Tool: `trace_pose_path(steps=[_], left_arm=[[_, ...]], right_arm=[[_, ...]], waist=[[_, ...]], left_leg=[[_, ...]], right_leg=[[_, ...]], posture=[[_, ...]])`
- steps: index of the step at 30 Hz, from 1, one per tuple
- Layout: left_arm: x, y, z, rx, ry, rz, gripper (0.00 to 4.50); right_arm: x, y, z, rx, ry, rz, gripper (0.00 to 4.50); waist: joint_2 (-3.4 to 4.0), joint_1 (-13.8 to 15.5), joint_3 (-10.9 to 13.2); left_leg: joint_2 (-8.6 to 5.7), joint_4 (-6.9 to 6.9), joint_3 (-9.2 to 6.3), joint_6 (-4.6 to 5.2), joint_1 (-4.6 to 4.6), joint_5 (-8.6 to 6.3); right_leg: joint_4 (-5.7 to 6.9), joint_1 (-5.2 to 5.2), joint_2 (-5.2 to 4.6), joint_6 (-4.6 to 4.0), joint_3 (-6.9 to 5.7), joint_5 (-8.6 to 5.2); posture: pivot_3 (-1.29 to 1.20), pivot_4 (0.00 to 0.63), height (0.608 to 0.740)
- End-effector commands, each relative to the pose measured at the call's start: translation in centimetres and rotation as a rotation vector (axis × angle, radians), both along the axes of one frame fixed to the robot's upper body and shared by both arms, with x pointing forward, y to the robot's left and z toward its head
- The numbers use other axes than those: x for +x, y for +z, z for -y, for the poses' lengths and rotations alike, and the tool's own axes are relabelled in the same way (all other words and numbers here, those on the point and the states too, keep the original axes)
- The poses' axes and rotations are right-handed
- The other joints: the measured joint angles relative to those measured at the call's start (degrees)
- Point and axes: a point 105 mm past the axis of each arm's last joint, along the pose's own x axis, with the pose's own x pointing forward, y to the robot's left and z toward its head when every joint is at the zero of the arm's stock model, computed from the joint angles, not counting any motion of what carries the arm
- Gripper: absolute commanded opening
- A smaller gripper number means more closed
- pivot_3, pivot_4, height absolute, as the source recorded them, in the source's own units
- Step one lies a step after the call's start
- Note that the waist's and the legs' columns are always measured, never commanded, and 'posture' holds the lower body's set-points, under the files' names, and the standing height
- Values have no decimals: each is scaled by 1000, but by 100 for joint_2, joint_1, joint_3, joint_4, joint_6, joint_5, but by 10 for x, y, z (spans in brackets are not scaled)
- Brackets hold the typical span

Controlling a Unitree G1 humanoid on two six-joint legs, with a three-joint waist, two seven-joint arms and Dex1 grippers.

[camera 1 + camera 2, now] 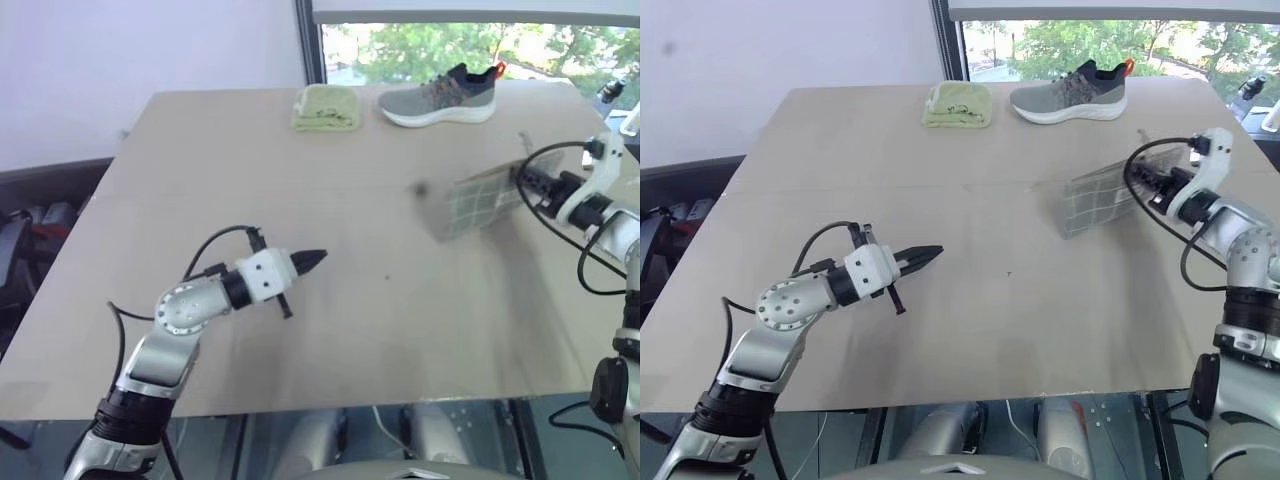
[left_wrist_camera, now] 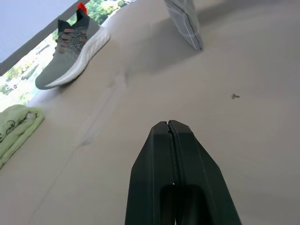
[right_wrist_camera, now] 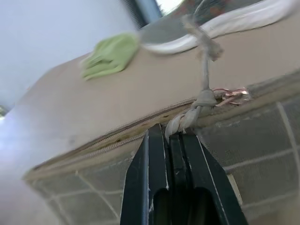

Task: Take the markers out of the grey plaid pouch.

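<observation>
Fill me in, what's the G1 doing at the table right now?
The right tool is shut on the grey plaid pouch, pinching it at the zipper edge by the pull and holding it lifted off the table. The left tool is shut and empty, hanging over bare tabletop, apart from the pouch. No markers are visible yet. A shoe and a folded green cloth sit untouched at the far edge.
</observation>
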Motion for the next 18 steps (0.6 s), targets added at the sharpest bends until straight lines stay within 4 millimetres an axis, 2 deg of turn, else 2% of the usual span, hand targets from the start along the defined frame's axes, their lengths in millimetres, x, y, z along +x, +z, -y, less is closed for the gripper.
trace_pose_path(steps=[1,3,4,5,10,18], left_arm=[[4,19,9,-114,24,5,1152],[8,26,17,-227,42,-24,2116],[10,28,21,-276,49,-51,2768],[11,29,24,-325,52,-85,3040],[13,33,39,-507,41,-251,3040],[20,33,57,-535,-16,-335,3040]], right_arm=[[-22,12,-36,4,201,38,0],[-28,9,-48,-1,247,28,0],[-28,8,-51,-1,250,26,0],[-28,8,-54,-2,253,25,0],[-27,9,-61,-6,262,22,0],[-32,10,-75,0,311,28,0]], waist=[[0,6,0],[-2,12,0],[-4,12,-1],[-4,13,-1],[-6,10,-2],[-7,14,-2]], left_leg=[[0,0,-1,0,0,0],[-1,4,-1,0,0,0],[-2,7,-2,0,0,0],[-2,8,-3,0,0,0],[-3,8,-6,0,0,0],[-3,9,-5,-1,0,1]], right_leg=[[0,0,0,0,-1,0],[2,1,0,0,-1,0],[4,1,0,0,-2,0],[5,1,0,1,-3,0],[6,1,1,0,-5,0],[7,1,7,0,-5,0]], posture=[[0,150,740],[0,150,740],[0,150,740],[0,150,740],[0,150,740],[0,150,740]])
